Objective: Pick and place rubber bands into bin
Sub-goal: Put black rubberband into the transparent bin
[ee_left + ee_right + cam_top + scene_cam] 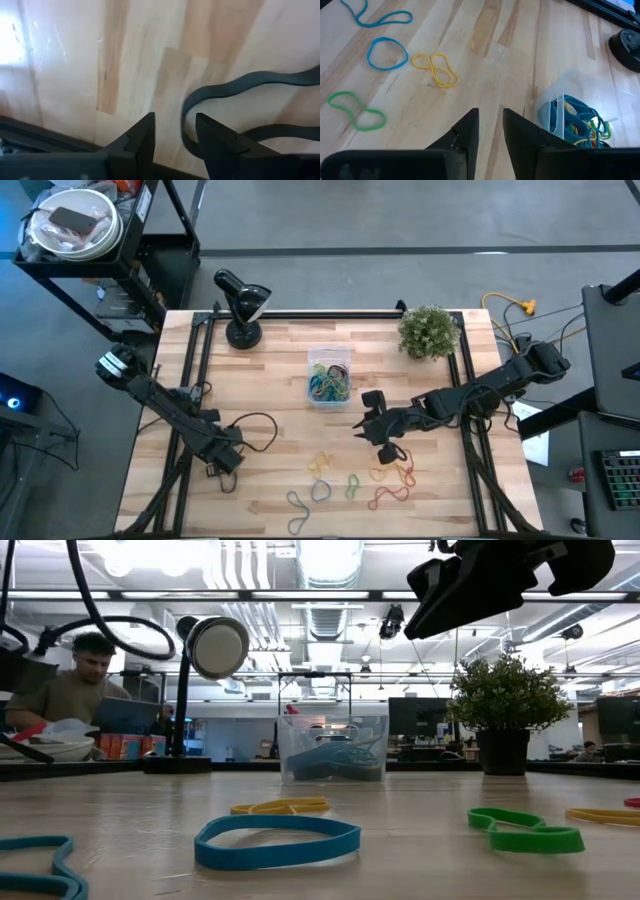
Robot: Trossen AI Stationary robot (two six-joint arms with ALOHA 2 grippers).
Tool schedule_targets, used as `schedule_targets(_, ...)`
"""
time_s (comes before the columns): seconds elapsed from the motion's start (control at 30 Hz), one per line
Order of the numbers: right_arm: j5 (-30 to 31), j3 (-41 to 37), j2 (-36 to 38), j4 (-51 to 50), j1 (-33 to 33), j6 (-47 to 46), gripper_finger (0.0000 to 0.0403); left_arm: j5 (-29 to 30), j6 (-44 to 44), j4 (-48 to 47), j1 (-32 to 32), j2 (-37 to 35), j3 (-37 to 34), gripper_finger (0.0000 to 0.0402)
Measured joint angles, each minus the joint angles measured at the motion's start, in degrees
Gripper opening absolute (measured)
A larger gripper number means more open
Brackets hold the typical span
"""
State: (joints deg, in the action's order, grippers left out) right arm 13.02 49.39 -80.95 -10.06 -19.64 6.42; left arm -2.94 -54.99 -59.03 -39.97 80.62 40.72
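Right wrist view | right gripper (490,125) narrowly parted, empty | bin (560,95) cut off

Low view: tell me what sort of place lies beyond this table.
Probably an open-plan office or lab. Beyond the wooden table there is a ceiling with exposed ducts, a person seated at a laptop, and rows of monitors at desks.

A light wooden plank table (270,380) carries a black gooseneck desk lamp (243,305) on a round base at its far edge and a small bushy green potted plant (429,331) near the far right corner. A black cable (258,430) loops across the boards. A person (75,685) sits behind a laptop beyond the table.
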Motion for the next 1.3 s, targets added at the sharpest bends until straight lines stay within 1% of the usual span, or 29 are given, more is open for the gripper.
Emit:
schedule_targets(0.13,0.0,0.0,0.0,0.0,0.0,-0.1,0.0084,0.0,-0.1,0.8,0.0,0.0,-1.2,0.0125)
schedule_targets(0.3,0.0,0.0,0.0,0.0,0.0,-0.1,0.0086,-0.5,0.2,5.4,0.0,-0.2,-3.8,0.0125)
schedule_targets(0.37,0.0,0.0,0.0,0.0,0.0,-0.1,0.0086,-0.8,0.1,5.9,0.0,-0.3,-4.3,0.0119)
schedule_targets(0.47,0.0,0.0,0.0,0.0,0.0,-0.1,0.0085,-1.2,0.0,6.0,0.0,-0.3,-4.0,0.0087)
schedule_targets(0.6,0.0,0.0,0.0,0.0,0.0,0.2,0.0080,-2.4,0.3,6.5,0.0,-0.4,-3.9,0.0017)
schedule_targets(0.63,0.0,0.0,0.0,0.0,0.0,0.2,0.0078,-2.5,0.2,6.5,0.0,-0.4,-3.9,0.0009)
schedule_targets(0.73,0.0,0.0,0.0,0.0,0.0,0.2,0.0074,-2.6,-0.2,5.8,0.0,-0.4,-3.2,0.0004)
schedule_targets(0.87,0.1,0.0,0.0,0.0,0.0,0.2,0.0070,-2.3,-0.2,6.1,0.0,-0.4,-0.5,0.0001)
schedule_targets(1.03,0.6,0.0,0.0,-0.3,0.0,0.2,0.0068,3.5,0.5,5.4,0.0,-0.4,4.6,0.0000)
schedule_targets(1.17,0.6,0.0,0.0,-0.5,0.0,0.0,0.0070,10.0,3.4,5.4,0.0,-0.4,8.8,0.0000)
schedule_targets(1.3,0.6,0.0,0.0,-1.5,-0.1,-1.0,0.0068,17.6,8.0,5.5,0.0,-0.4,12.9,0.0000)
